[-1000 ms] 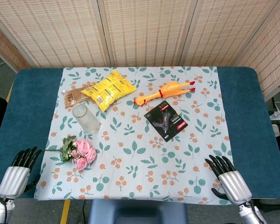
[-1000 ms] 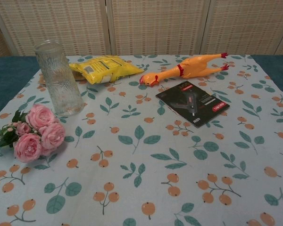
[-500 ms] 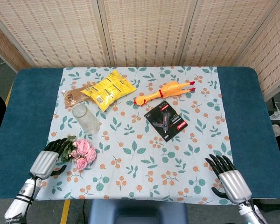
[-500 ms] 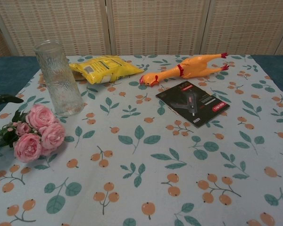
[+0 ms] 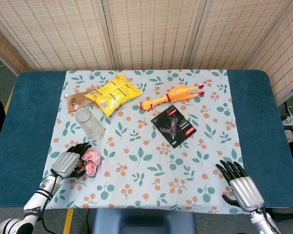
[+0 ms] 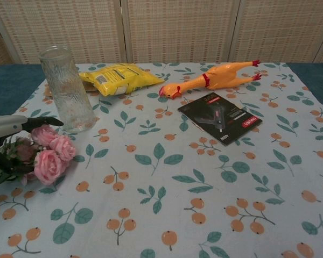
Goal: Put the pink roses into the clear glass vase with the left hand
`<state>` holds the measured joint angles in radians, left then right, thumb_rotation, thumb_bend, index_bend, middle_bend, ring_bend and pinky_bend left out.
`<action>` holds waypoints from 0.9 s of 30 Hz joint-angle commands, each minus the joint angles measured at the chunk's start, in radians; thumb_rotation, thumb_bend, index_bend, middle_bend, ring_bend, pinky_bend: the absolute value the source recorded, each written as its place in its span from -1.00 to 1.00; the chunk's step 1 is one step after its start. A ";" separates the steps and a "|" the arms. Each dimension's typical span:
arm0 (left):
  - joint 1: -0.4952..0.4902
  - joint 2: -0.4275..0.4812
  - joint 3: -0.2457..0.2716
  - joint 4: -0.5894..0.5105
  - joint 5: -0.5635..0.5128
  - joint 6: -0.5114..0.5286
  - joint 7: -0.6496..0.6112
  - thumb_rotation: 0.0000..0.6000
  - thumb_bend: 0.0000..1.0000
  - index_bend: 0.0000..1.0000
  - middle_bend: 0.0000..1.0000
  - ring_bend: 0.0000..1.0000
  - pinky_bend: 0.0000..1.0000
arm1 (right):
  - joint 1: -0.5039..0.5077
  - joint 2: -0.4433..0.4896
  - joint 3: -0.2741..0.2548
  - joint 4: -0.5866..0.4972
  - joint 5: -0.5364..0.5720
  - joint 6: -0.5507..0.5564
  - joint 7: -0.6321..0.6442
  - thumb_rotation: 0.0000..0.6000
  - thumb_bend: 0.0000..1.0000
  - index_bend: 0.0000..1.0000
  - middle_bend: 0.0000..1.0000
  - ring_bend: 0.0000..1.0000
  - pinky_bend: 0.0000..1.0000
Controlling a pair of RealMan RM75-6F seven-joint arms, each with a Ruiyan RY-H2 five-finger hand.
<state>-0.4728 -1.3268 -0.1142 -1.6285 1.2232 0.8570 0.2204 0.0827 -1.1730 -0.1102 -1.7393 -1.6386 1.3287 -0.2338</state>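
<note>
Pink roses point(image 5: 91, 162) lie at the near left of the floral tablecloth point(image 5: 151, 146), and your left hand point(image 5: 70, 162) is right on them — its dark fingers point(image 6: 40, 122) reach over the blooms from the left. In the chest view the fingers seem to wrap the stems, though the leaves hide the contact, so you cannot tell whether the bunch is truly gripped. The flowers sit on the cloth, just near of the clear glass vase point(image 5: 90, 124), which stands upright and apart from them.

Your right hand point(image 5: 242, 187) hovers over the near right edge of the table point(image 5: 263, 126), fingers spread and holding nothing — well apart from everything else.

Farther back, a yellow snack bag point(image 5: 113, 92) lies beyond the vase with a brown packet point(image 5: 77, 101) at its left. A rubber chicken point(image 5: 172, 94) lies near the middle far side, and a black packaged item point(image 5: 173, 127) sits just near of it.
</note>
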 commanded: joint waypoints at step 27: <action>-0.006 -0.055 0.103 -0.056 -0.245 0.245 0.433 1.00 -0.38 -1.00 -0.99 -0.55 -0.46 | -0.006 0.013 -0.002 -0.008 -0.008 0.020 0.009 1.00 -0.71 -1.00 -1.00 -1.00 -1.00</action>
<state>-0.4811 -1.3767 -0.0173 -1.6828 0.9826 1.0946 0.6429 0.0764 -1.1595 -0.1124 -1.7477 -1.6464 1.3483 -0.2244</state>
